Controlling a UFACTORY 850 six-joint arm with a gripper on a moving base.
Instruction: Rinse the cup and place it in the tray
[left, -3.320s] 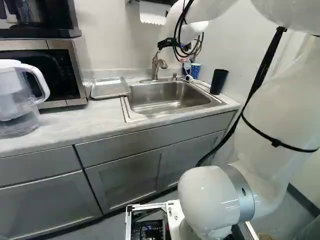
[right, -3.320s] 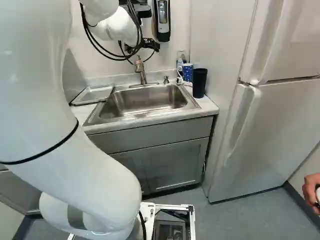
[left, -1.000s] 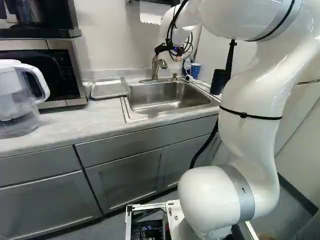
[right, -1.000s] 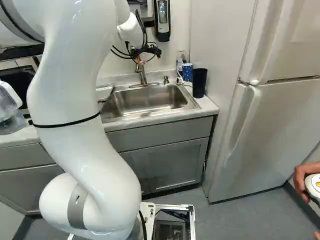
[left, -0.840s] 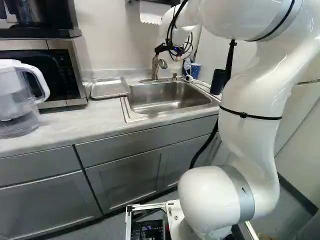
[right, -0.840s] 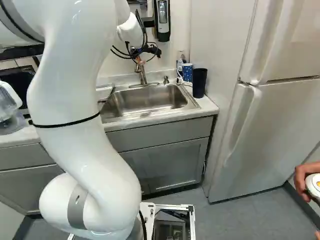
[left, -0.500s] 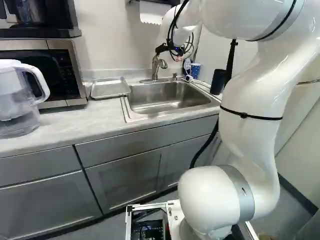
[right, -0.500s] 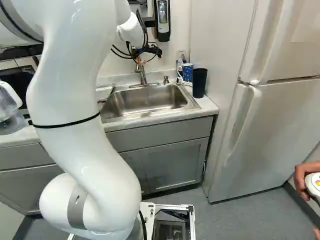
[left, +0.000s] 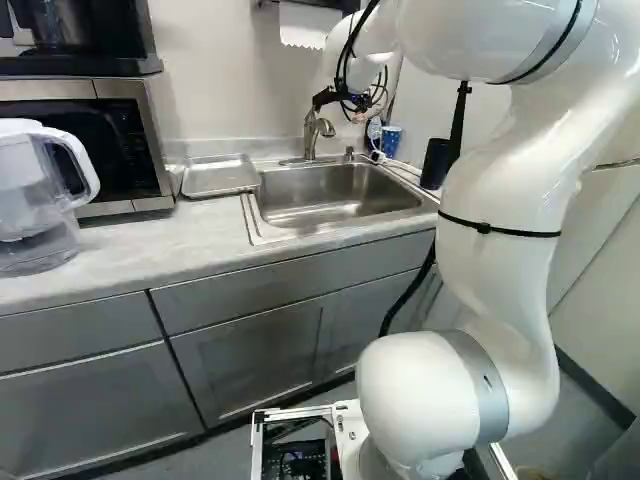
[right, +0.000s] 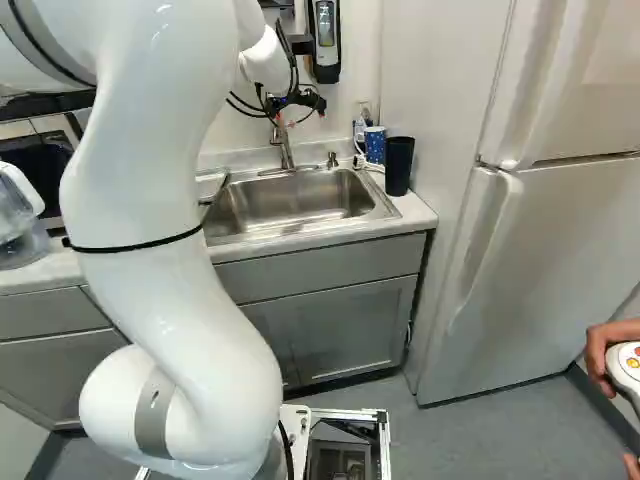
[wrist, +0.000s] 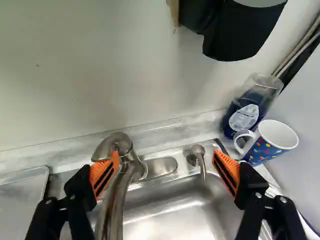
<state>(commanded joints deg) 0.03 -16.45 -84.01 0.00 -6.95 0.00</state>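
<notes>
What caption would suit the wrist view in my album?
Open hand at the sink, with the tap, a spotted mug and a bottle by the wall.

One sink (left: 335, 205), one faucet (wrist: 116, 197), one tray (left: 220, 177), one mug (wrist: 270, 145), one black tumbler (right: 398, 168), one bottle (wrist: 245, 117), one pitcher (left: 35, 190), one microwave (left: 110, 140) and one refrigerator (right: 545, 260) share the scene.
</notes>
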